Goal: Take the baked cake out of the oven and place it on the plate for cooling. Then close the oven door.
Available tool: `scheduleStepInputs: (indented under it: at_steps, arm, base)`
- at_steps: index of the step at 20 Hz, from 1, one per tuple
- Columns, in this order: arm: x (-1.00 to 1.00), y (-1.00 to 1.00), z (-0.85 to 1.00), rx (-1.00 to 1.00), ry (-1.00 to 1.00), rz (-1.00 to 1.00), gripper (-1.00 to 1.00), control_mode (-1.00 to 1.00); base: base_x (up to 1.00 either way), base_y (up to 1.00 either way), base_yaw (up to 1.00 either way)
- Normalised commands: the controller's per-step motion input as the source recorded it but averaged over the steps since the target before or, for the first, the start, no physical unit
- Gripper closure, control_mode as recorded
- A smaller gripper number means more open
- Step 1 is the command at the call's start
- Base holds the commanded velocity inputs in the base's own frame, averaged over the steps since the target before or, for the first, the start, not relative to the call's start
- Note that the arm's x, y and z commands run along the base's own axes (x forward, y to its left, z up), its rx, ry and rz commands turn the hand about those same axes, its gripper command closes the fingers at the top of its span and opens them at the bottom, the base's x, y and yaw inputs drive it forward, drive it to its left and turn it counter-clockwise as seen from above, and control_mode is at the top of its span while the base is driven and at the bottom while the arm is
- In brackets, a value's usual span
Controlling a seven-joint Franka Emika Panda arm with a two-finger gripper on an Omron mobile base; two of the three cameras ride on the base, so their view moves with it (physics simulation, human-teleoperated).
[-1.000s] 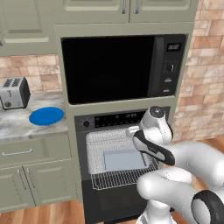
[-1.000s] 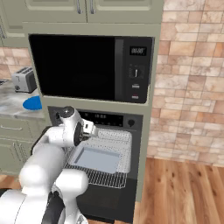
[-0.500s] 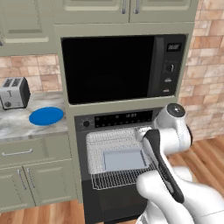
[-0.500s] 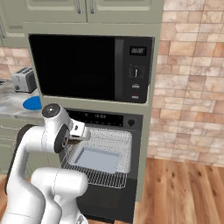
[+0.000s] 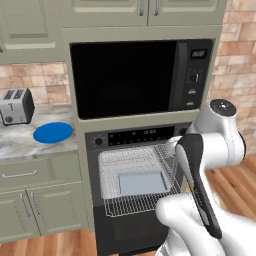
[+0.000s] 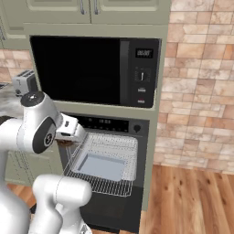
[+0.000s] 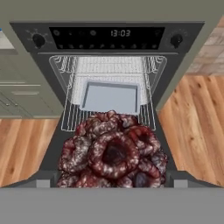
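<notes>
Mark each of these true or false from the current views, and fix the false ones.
1. The cake sits close before the pincer, away from the oven tray. True.
2. The oven door is shut. False: it hangs open, with the wire rack pulled out.
3. The blue plate lies on the counter beside the toaster. True.
4. The cake already rests on the plate. False: the plate is bare.
5. The grey tray on the rack carries a second cake. False: it has nothing on it.
</notes>
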Motion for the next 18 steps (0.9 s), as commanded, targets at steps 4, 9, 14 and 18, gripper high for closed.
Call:
scheduleStepInputs:
  at_steps: [4,9,14,18]
  arm:
    - [-0.39,-0.20,0.54,0.03,0.02,0.00,1.00,-1.00]
    - [-0.29,-0.24,0.11,0.00,0.00,0.04,1.00,-1.00]
    - [-0.18,-0.12,0.04,0.00,0.00,0.02,1.00,-1.00]
    - [-0.14,0.01,0.01,0.00,0.00,0.00,1.00,-1.00]
  base:
    - [0.00,0.00,0.00]
    - [0.00,0.00,0.00]
    - [0.00,0.00,0.00]
    - [0.00,0.00,0.00]
